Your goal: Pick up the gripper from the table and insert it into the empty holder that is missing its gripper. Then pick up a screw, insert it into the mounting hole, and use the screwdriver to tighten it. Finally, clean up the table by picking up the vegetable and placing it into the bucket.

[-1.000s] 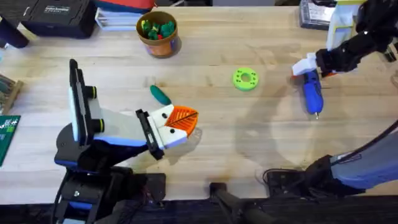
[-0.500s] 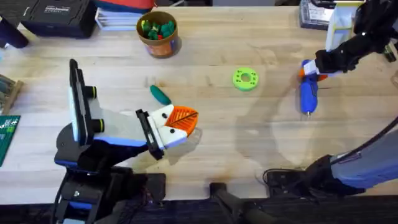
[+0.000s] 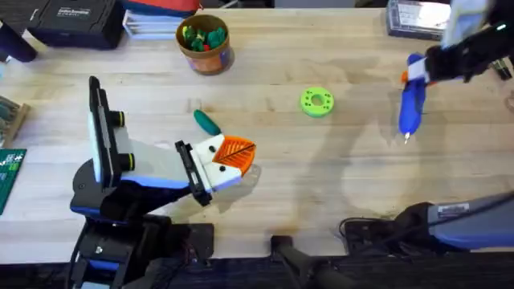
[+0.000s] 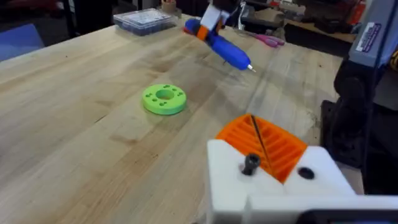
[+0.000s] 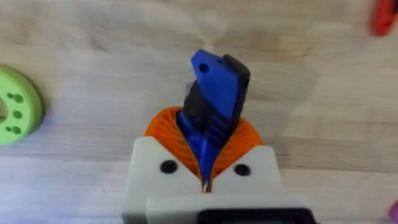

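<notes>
Wooden table [image 3: 321,168]; right hand [image 5: 205,165] clamps screwdriver [image 3: 412,100] aloft.

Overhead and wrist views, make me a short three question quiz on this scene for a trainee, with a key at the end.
1. True or false: the right gripper is holding the blue screwdriver off the table.
2. Which lies nearer the left gripper: A) the teal toy vegetable, B) the green disc, C) the bucket?
3. Fill in: the screwdriver's tip points toward the ____ edge of the table, seen from overhead.

Key: 1 true, its shadow falls apart from it on the wood. 2 A. 3 near.
</notes>
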You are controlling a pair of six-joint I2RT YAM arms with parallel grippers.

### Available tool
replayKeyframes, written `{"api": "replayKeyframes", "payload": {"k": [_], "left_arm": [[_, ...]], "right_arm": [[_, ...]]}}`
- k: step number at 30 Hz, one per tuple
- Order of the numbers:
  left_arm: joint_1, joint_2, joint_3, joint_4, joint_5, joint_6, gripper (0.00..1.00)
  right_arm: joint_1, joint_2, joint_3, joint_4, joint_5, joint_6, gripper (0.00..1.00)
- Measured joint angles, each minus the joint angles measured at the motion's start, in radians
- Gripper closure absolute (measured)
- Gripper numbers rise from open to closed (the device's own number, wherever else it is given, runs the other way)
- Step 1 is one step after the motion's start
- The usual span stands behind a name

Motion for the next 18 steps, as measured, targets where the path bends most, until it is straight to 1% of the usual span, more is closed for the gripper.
{"api": "replayKeyframes", "payload": {"k": [3,6,18], "left_arm": [[0.0,0.0,0.0,0.0,0.0,0.0,0.992],[0.0,0.0,0.0,0.0,0.0,0.0,0.992],[0.0,0.0,0.0,0.0,0.0,0.0,0.992]], "right_arm": [[0.0,-0.093,0.0,0.019,0.0,0.0,0.973],[0.0,-0.162,0.0,0.015,0.0,0.0,0.973],[0.0,-0.323,0.0,0.009,-0.037,0.004,0.973]]}}
